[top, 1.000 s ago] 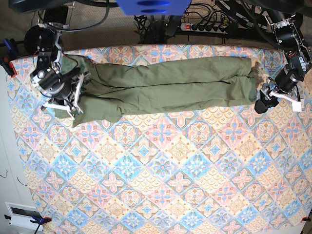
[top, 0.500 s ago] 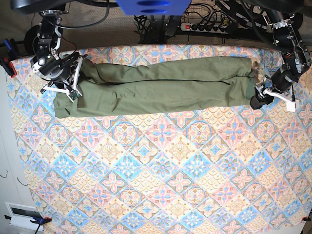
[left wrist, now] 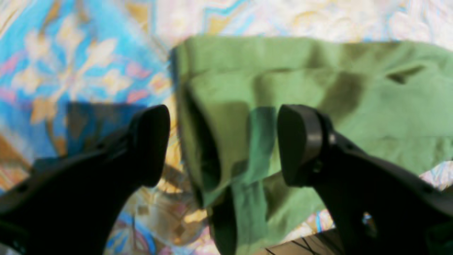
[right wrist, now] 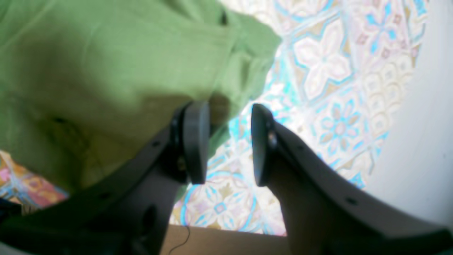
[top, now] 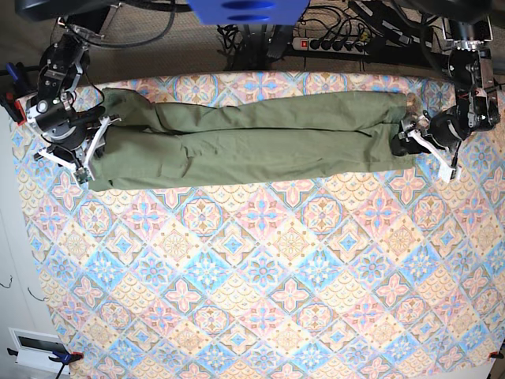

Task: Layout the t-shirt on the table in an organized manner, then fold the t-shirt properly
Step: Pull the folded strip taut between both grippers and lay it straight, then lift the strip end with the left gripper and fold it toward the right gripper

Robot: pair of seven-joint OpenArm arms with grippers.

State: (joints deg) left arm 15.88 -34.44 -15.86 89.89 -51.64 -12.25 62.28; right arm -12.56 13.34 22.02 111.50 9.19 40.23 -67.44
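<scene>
The olive-green t-shirt [top: 252, 142] lies as a long narrow folded band across the back of the table [top: 260, 284]. My left gripper [top: 407, 143] is at the shirt's right end. In the left wrist view the left gripper [left wrist: 223, 145] is open, with the shirt's folded edge [left wrist: 318, 88] lying between the jaws, not clamped. My right gripper [top: 87, 158] is at the shirt's left end. In the right wrist view the right gripper [right wrist: 228, 143] is open by a narrow gap over bare tablecloth [right wrist: 329, 71], and the shirt [right wrist: 106, 71] lies beside its left finger [right wrist: 194, 141].
A power strip [top: 335, 43] and cables lie behind the table's back edge. A red clamp [top: 12, 104] sits at the table's left edge. A white box [top: 35, 347] stands off the front left corner. Patterned cloth stretches in front of the shirt.
The right gripper has moved off the shirt's left end toward the table's left edge, and that end now lies flat. The left gripper has moved in and back onto the shirt's right end.
</scene>
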